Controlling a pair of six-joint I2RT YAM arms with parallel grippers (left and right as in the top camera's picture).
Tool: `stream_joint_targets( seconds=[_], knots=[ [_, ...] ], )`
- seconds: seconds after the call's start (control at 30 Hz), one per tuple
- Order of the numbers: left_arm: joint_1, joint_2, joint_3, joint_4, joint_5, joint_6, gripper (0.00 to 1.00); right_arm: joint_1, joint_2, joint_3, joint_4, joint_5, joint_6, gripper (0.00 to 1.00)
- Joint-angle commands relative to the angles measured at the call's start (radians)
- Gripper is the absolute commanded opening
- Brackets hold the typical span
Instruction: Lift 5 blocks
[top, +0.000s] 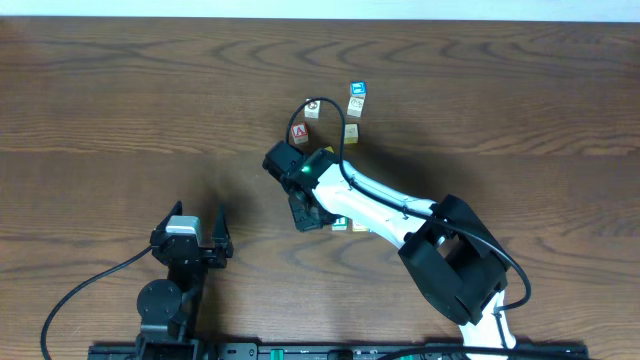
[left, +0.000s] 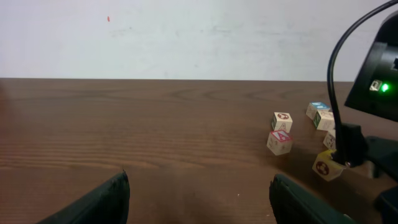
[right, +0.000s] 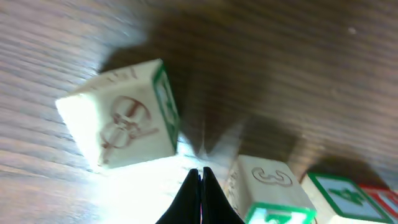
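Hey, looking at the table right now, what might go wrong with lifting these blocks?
The right claw is shut with nothing between its tips, pointing down between a tilted cube and a second cube. Opening there may shove both aside instead of gripping one. Its black cable passes close by a pale cube and might drag it as the arm moves.

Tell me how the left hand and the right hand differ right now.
The black two-finger left hand stands wide open; the black right hand is shut, fingertips together with nothing between them. The right hand's tips sit low between a cream wooden cube with a green side and a cream cube with a curly mark; the left hand hangs over bare wooden table, away from both cubes. Shared: neither holds anything.
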Motion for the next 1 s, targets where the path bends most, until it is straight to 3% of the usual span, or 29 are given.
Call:
stream_joint_targets(
  seconds=[0.0, 0.97],
  knots=[
    [0.005, -0.001, -0.012, -0.04, 0.017, -0.005, 0.73, 0.004, 0.002, 0.018, -0.021, 0.042, 0.045, 0.01],
    [0.005, -0.001, -0.012, -0.04, 0.018, -0.005, 0.73, 0.004, 0.002, 0.018, -0.053, 0.11, 0.179, 0.01]
  ],
)
